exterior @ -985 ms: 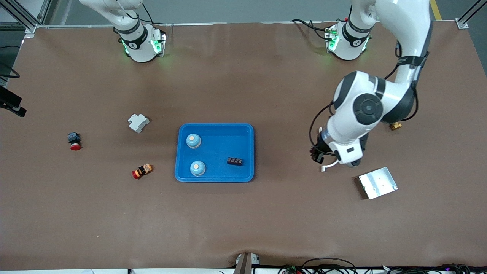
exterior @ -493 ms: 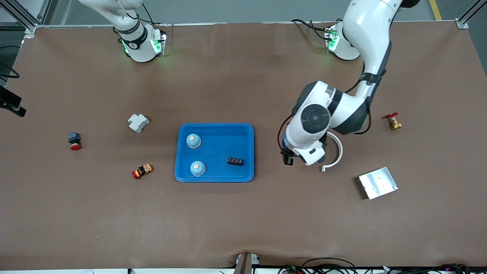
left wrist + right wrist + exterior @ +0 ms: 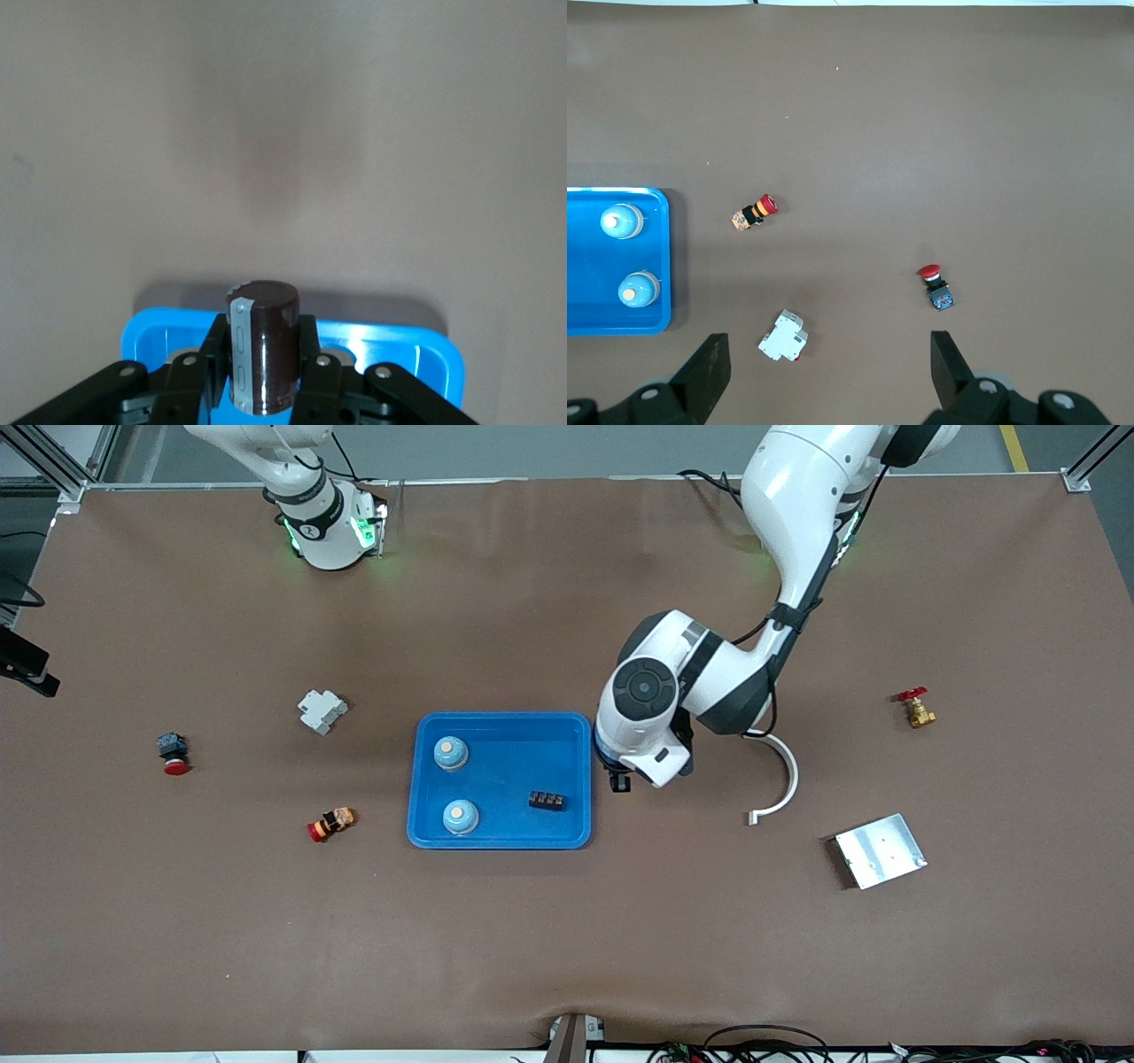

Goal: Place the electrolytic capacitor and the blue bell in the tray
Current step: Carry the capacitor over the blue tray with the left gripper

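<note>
My left gripper point(image 3: 619, 781) is shut on the electrolytic capacitor point(image 3: 266, 328), a dark brown cylinder with a grey stripe, held upright between the fingers. It hangs over the edge of the blue tray point(image 3: 514, 762) that faces the left arm's end of the table. The tray rim point(image 3: 390, 341) shows just under the capacitor. Two blue bells point(image 3: 451, 753) point(image 3: 460, 816) stand in the tray on the side toward the right arm's end. High over that end, my right gripper point(image 3: 828, 372) is open with nothing in it, and it waits.
A black terminal block point(image 3: 547, 801) lies in the tray. A white breaker point(image 3: 322, 710), a red push button point(image 3: 173, 753) and a red-orange button point(image 3: 331, 824) lie toward the right arm's end. A white curved piece point(image 3: 780, 779), a silver plate point(image 3: 880, 850) and a brass valve point(image 3: 915, 708) lie toward the left arm's end.
My left arm has swung the capacitor from near the silver plate across to the tray's edge. The white curved piece and brass valve have come into sight. The right arm has not moved.
</note>
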`<action>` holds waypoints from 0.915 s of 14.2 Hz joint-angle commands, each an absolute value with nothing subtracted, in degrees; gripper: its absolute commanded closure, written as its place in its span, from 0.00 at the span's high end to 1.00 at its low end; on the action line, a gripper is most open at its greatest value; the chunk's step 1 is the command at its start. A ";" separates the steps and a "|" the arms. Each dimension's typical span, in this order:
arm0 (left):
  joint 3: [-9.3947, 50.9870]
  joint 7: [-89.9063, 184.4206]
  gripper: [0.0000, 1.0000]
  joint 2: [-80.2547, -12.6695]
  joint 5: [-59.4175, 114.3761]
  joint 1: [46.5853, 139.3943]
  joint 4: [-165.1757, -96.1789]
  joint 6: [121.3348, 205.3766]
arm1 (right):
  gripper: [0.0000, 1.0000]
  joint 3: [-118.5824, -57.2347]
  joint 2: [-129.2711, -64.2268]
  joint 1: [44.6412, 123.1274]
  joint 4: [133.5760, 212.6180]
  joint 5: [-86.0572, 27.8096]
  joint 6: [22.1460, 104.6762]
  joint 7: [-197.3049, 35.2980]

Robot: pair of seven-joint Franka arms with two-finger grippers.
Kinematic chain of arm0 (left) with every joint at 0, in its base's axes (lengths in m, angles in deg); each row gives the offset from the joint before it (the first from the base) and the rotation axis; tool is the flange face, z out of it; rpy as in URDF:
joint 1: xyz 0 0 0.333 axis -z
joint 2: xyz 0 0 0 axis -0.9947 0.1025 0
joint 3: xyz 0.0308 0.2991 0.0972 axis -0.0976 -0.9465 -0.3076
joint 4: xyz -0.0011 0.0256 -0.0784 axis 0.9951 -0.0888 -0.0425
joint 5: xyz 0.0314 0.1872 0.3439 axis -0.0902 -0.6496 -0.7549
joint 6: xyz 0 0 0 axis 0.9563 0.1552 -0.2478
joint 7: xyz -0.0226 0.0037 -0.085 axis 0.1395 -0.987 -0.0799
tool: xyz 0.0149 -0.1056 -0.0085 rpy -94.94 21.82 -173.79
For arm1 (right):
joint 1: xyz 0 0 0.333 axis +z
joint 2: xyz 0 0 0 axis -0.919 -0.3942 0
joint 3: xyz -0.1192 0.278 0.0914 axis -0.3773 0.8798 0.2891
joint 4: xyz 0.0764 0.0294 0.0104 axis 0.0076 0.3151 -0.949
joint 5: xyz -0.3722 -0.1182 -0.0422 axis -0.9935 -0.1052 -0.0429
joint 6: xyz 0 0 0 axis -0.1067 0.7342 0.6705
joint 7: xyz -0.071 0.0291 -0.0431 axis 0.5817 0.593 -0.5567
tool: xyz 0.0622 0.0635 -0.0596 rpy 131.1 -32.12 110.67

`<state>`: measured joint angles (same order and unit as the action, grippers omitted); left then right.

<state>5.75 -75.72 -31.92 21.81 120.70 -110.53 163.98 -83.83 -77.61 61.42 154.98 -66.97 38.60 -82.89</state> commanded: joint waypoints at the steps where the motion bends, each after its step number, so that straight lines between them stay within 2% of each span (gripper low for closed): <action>1: 4.58 -80.22 0.00 -29.81 20.42 123.75 -107.79 165.19 | 1.00 -83.16 -77.33 60.54 154.67 -67.11 37.62 -83.01; 5: 3.53 -82.52 0.00 -25.95 20.42 126.99 -103.13 166.16 | 1.00 -83.16 -77.33 60.90 154.67 -67.20 37.35 -79.05; 13: 0.01 -83.49 0.00 -21.29 20.33 133.33 -103.04 175.12 | 1.00 -83.16 -77.41 60.72 154.76 -67.11 36.65 -79.14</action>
<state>1.24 -82.75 -22.87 21.74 132.26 -104.99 174.05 -83.81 -77.61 61.42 154.98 -66.97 37.20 -79.95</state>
